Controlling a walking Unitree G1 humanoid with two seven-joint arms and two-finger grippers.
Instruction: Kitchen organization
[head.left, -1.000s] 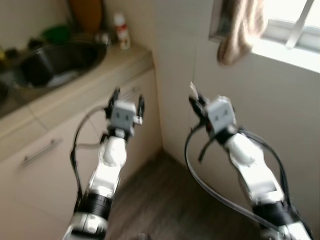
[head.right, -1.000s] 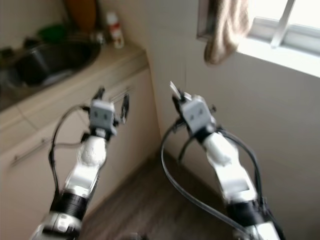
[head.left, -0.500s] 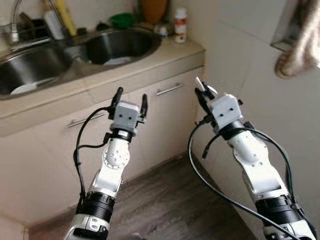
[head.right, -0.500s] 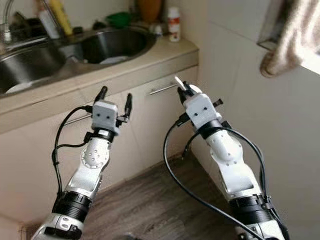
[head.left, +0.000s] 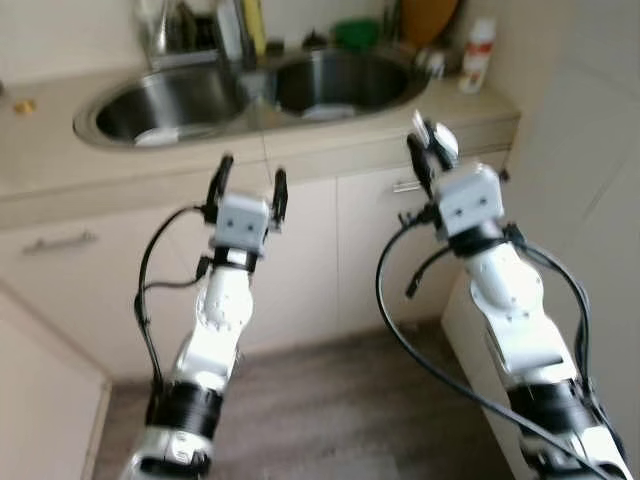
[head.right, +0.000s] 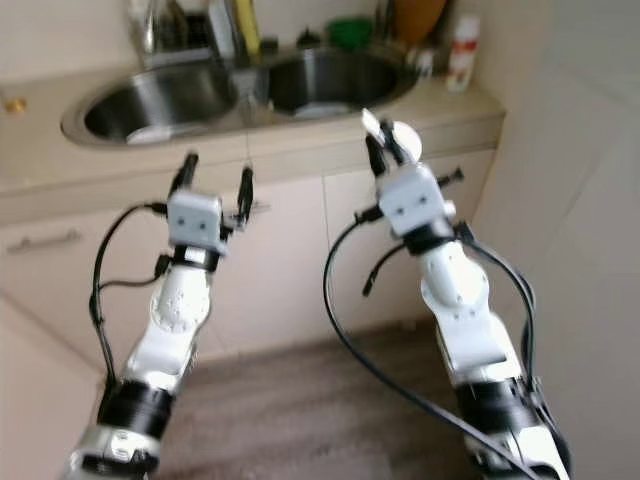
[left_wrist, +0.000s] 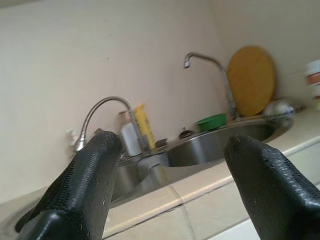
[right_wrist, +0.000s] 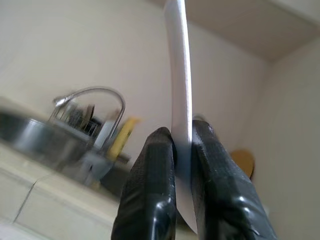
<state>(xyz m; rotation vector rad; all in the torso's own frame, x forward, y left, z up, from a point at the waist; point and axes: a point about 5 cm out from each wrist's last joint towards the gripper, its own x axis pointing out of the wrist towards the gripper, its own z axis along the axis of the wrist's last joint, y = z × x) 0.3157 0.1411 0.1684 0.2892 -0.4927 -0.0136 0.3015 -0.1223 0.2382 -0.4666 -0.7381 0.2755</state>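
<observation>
My right gripper (head.left: 425, 150) is raised in front of the counter edge, shut on a thin white round dish, perhaps a small plate. In the right wrist view the dish (right_wrist: 181, 90) stands edge-on, pinched between the fingers (right_wrist: 154, 170). My left gripper (head.left: 248, 180) is held up a little lower, open, with nothing between its fingers (left_wrist: 87, 175). Behind both lies a steel double sink (head.left: 85, 118) set in a beige counter, with a white dish (head.left: 158, 135) in its left basin.
Behind the sink stand two taps (left_wrist: 102, 105), a yellow bottle (head.left: 253, 22), a green bowl (head.left: 355, 32), a round wooden board (left_wrist: 251, 80) and a white bottle (head.left: 478, 55). Cabinet doors with a bar handle (head.left: 55, 242) are below. A pale wall (head.left: 590, 150) closes the right side.
The camera has swung left, from the wall corner and window to facing the sink. Both arms keep their raised pose; the right gripper still holds the white dish.
</observation>
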